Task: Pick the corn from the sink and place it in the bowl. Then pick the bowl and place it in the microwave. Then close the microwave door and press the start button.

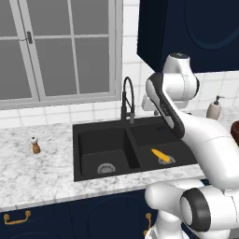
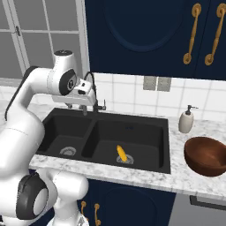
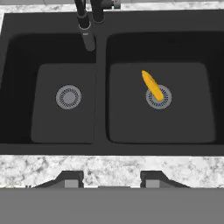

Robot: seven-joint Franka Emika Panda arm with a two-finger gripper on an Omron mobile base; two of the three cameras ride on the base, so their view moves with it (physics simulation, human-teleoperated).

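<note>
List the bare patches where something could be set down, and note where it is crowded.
Free: the left basin of the sink around its drain, and the counter between pepper shaker and sink. Crowded: the right basin, where the corn lies across the drain, and the counter by soap dispenser and bowl.

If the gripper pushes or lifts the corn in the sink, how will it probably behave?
The corn is a slim rounded cob lying flat, so a sideways push would likely roll it. It rests partly over the right basin's drain, which may rock it. It looks stiff and small, probably light; the open gripper should span it.
</note>
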